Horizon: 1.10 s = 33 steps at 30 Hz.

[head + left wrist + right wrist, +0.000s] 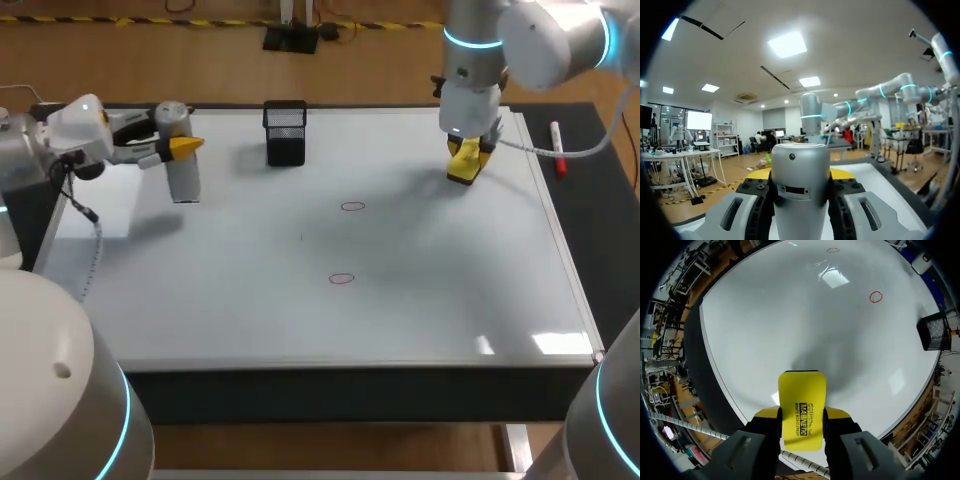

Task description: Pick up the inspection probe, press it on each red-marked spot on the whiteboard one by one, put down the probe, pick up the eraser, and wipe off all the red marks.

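Closest to the lens, one inspection probe (800, 195) was gripped from both sides by the left gripper (800, 174) and held upright at the whiteboard's (220, 290) far left corner. One yellow eraser (801, 400) was clamped in the right gripper (801, 413) over the whiteboard's far right part. Two ringed spots were counted near the whiteboard's middle, the farther red mark (352, 207) and the nearer red mark (341, 279); both were shown by the head and right wrist views only. One black mesh holder (286, 132) stood at the whiteboard's far edge. One red marker pen (557, 148), shown by the head view alone, lay just off the whiteboard's right edge.
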{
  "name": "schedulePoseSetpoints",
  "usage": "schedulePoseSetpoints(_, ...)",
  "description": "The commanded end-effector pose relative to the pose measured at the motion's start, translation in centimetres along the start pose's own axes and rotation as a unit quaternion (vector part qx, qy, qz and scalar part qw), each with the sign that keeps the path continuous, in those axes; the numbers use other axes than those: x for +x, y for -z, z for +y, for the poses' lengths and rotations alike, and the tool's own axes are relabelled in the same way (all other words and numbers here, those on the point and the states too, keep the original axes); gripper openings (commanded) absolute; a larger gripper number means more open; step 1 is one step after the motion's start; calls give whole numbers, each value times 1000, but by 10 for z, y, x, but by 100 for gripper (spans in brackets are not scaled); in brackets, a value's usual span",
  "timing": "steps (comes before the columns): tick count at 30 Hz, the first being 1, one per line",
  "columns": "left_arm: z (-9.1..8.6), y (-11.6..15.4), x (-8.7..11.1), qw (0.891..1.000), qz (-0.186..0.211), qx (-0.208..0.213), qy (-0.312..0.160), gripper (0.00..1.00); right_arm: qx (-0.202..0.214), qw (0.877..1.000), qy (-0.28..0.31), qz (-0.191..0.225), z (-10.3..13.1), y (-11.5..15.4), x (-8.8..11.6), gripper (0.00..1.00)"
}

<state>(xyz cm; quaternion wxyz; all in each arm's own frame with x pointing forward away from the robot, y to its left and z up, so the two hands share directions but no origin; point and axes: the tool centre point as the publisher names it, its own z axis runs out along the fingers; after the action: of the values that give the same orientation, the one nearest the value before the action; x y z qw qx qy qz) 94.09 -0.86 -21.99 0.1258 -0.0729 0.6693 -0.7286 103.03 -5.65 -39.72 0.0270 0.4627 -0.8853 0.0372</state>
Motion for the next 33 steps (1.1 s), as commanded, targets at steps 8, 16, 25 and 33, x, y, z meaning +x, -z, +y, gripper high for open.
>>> schedulePoseSetpoints(8, 1, -67, 39, 999, 38, 25, 6, 0, 0, 1000, 1, 2, -1, 1, 0, 0)
schedulePoseSetpoints(16, 12, -122, 51, 996, 76, 45, 25, 0, 0, 1000, 1, 2, -1, 1, 0, 0)
schedulePoseSetpoints(25, 24, -173, 62, 991, 111, 57, 42, 0, 0, 1000, 1, 2, -1, 1, 0, 0)
schedulePoseSetpoints(33, 30, -211, 67, 991, 113, 51, 44, 0, 0, 1000, 1, 2, -1, 1, 0, 0)
